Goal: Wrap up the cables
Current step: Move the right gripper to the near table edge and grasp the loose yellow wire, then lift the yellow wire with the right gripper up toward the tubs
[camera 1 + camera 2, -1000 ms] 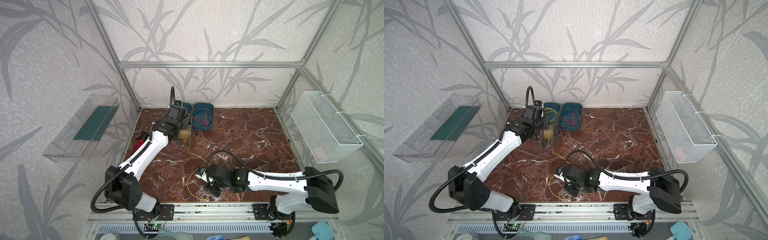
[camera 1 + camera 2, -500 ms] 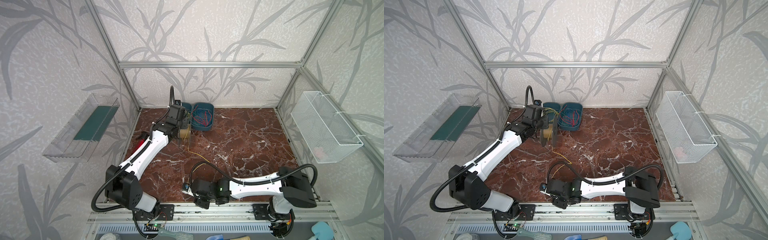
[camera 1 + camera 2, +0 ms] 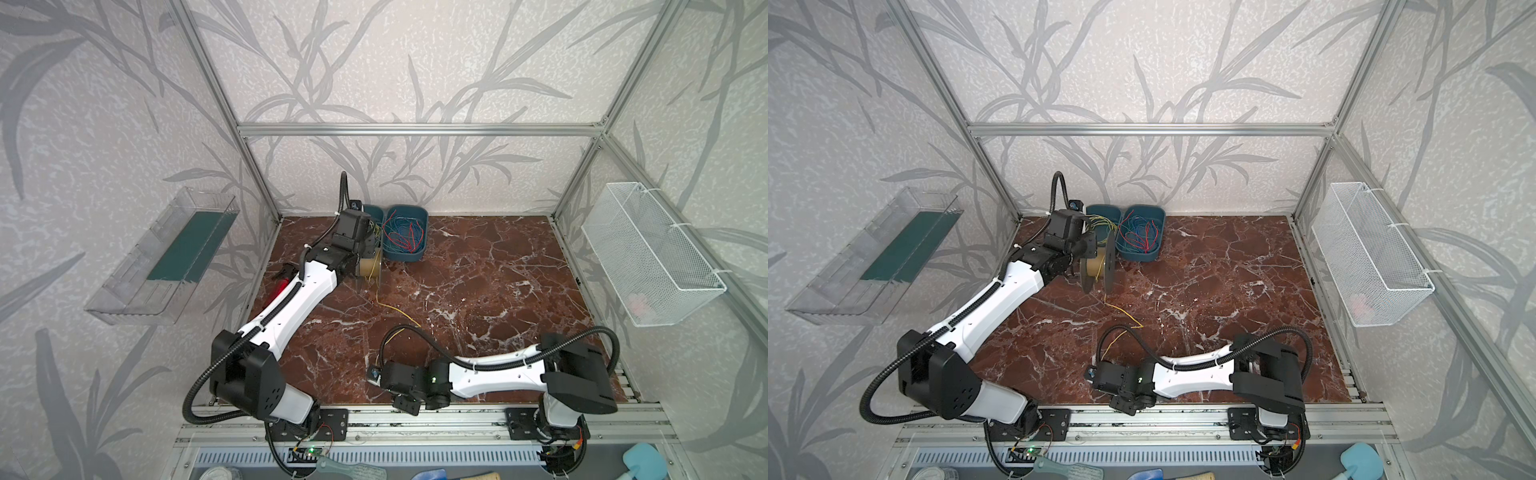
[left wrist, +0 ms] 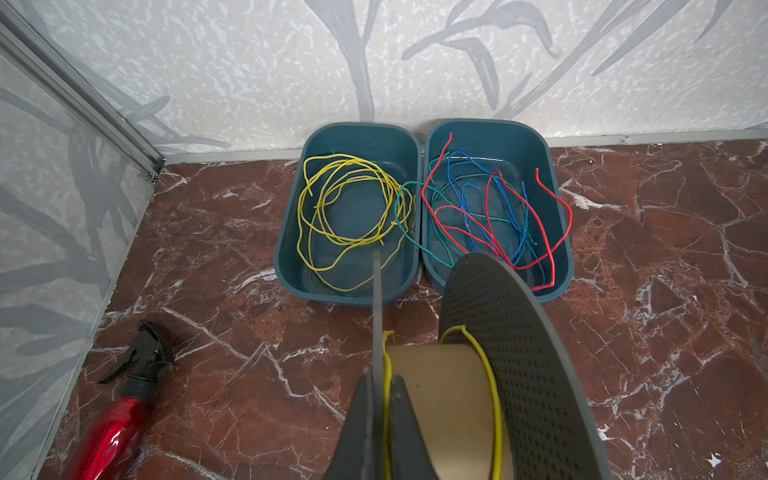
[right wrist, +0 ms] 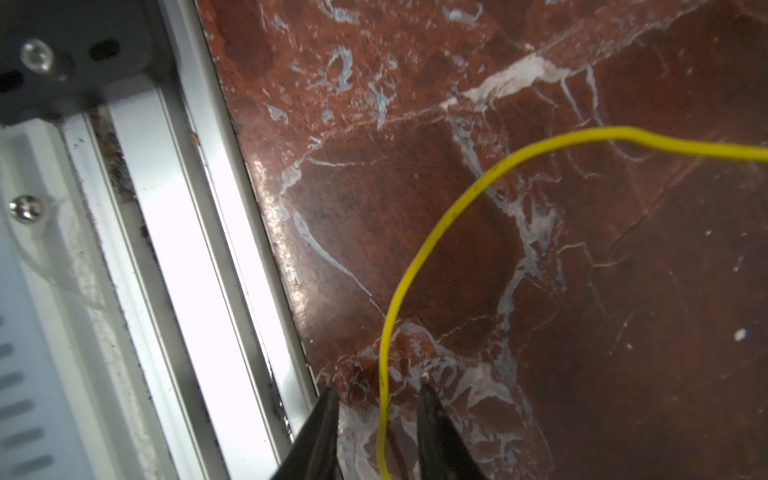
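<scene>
In both top views a grey-flanged spool (image 3: 371, 268) (image 3: 1098, 269) stands on edge near the back left. My left gripper (image 4: 381, 395) is shut on its thin flange (image 4: 377, 299), pinching a turn of yellow cable (image 4: 387, 374) against it. Another yellow turn (image 4: 490, 374) lies round the cardboard core (image 4: 440, 386). From the spool the cable (image 3: 395, 311) (image 3: 1121, 311) trails across the marble to the front. There my right gripper (image 5: 378, 395) (image 3: 408, 405) (image 3: 1126, 405) stands open, and the cable (image 5: 419, 257) runs between its fingers (image 5: 326, 415) without touching them. More yellow cables (image 4: 345, 199) lie coiled in a teal tub (image 4: 286, 237).
A second teal tub (image 4: 559, 183) (image 3: 419, 253) holds red, blue and green wires. A red spray bottle (image 4: 112, 428) (image 3: 279, 287) lies by the left wall. The aluminium front rail (image 5: 174, 249) runs right beside my right gripper. A wire basket (image 3: 648, 253) hangs on the right wall.
My right arm has swung from the middle front down to the table's front edge, and its jaws have narrowed round the cable. The left arm and spool have stayed put.
</scene>
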Controlling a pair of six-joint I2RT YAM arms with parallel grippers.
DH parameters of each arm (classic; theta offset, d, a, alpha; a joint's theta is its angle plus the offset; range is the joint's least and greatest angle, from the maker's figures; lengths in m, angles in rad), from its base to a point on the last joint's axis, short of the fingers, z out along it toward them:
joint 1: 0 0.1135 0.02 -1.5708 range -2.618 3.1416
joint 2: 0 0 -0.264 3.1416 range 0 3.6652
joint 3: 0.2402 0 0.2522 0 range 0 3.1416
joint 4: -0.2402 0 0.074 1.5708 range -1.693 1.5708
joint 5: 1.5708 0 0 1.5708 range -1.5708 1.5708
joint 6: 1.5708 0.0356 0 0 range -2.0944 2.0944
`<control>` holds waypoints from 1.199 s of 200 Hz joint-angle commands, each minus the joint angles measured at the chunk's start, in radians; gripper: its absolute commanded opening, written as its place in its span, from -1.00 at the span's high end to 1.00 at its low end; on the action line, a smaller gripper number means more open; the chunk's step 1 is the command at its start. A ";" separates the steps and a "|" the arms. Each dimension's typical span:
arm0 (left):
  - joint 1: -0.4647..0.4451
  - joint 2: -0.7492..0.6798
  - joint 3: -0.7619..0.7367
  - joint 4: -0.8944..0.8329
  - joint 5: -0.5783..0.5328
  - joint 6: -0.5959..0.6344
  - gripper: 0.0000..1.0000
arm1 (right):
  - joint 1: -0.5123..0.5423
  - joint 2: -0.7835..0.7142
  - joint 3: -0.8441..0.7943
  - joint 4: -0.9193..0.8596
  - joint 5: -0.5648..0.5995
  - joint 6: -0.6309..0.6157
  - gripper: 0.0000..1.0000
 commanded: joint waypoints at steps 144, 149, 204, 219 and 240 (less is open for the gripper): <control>0.007 -0.021 0.003 0.060 -0.020 0.005 1.00 | -0.001 -0.258 -0.057 -0.083 0.043 0.004 1.00; 0.008 -0.019 0.003 0.059 -0.024 0.008 1.00 | -0.001 -0.284 -0.052 -0.091 0.051 -0.004 1.00; 0.017 0.017 0.002 0.054 -0.063 0.044 1.00 | -0.003 -0.541 0.082 -0.132 0.167 -0.178 1.00; 0.018 0.033 0.008 0.050 -0.065 0.051 1.00 | -0.004 -0.549 0.168 -0.161 0.191 -0.224 1.00; 0.018 0.053 0.016 0.042 -0.065 0.054 1.00 | -0.014 -0.551 0.263 -0.159 0.214 -0.290 1.00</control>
